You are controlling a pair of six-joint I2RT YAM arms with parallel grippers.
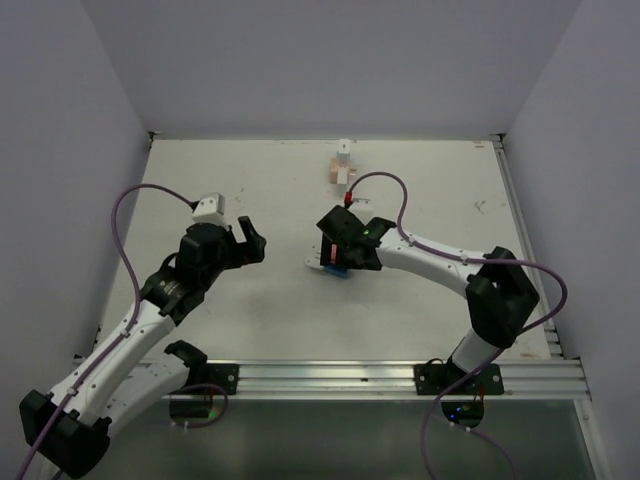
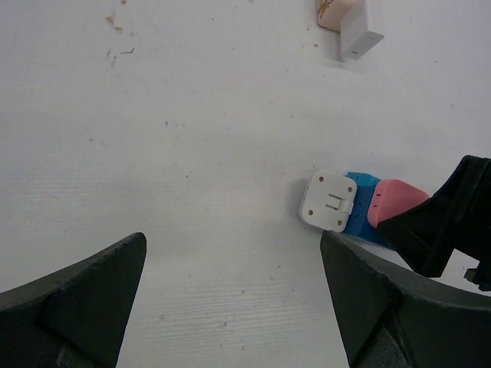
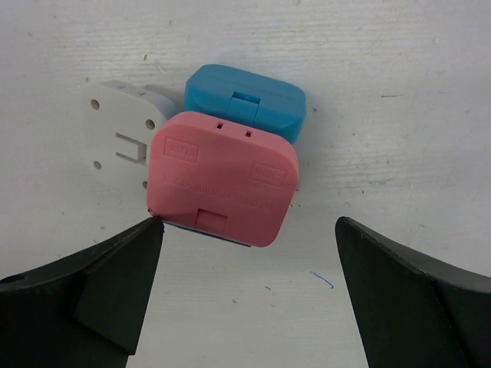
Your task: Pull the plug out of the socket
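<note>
A pink plug [image 3: 222,180] sits in a cluster with a light blue plug [image 3: 245,100] and a white plug [image 3: 119,134] on the white table; a thin dark blue edge shows under the pink one. My right gripper [image 3: 249,230] is open and empty, just short of the pink plug, with its left fingertip [image 3: 146,238] at the plug's lower left corner. In the top view the right gripper [image 1: 332,262] hovers over the cluster [image 1: 335,270]. My left gripper [image 1: 252,238] is open and empty, left of the cluster; its wrist view shows the white plug [image 2: 328,202] ahead on the right.
A second small white and tan plug set [image 1: 343,165] stands near the table's back edge, also in the left wrist view [image 2: 353,27]. White walls enclose the table on three sides. A metal rail [image 1: 400,375] runs along the front edge.
</note>
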